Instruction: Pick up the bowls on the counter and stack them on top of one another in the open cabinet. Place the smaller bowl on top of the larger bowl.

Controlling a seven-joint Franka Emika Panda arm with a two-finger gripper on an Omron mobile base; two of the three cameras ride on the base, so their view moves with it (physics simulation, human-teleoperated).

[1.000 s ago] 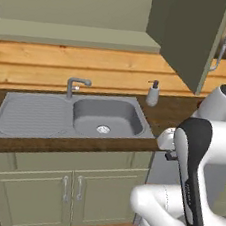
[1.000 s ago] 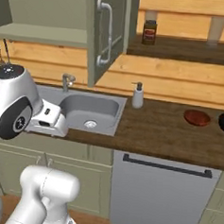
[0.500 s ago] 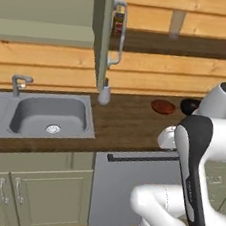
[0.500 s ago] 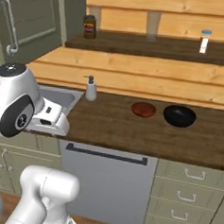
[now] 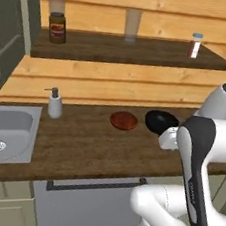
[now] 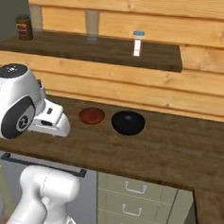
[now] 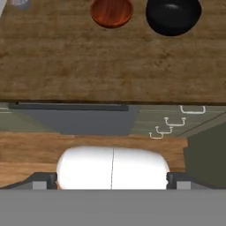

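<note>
The smaller bowl (image 5: 123, 120), glossy red-brown, sits on the dark wood counter (image 5: 85, 146) with the larger black bowl (image 5: 160, 121) just to its right, the two close but apart. From the right base they show as the red-brown bowl (image 6: 92, 115) and the black bowl (image 6: 128, 122). The hand view looks down on both, the red-brown bowl (image 7: 111, 11) and the black bowl (image 7: 173, 15), at its top edge. My gripper (image 7: 112, 182) is open and empty, hanging over the counter's front edge, well short of the bowls. The open cabinet's door (image 5: 12, 31) stands at the far left.
A steel sink (image 5: 1, 135) and a soap dispenser (image 5: 54, 105) lie left of the bowls. The wall shelf (image 5: 128, 49) above holds a jar (image 5: 57, 27) and a small bottle (image 5: 195, 45). Below the counter are a dishwasher front (image 7: 75, 119) and drawers (image 6: 131, 198).
The base has driven right along the counter: sink and cabinet door slid to the left edge and the bowls came to the middle. Arm and open gripper keep their pose.
</note>
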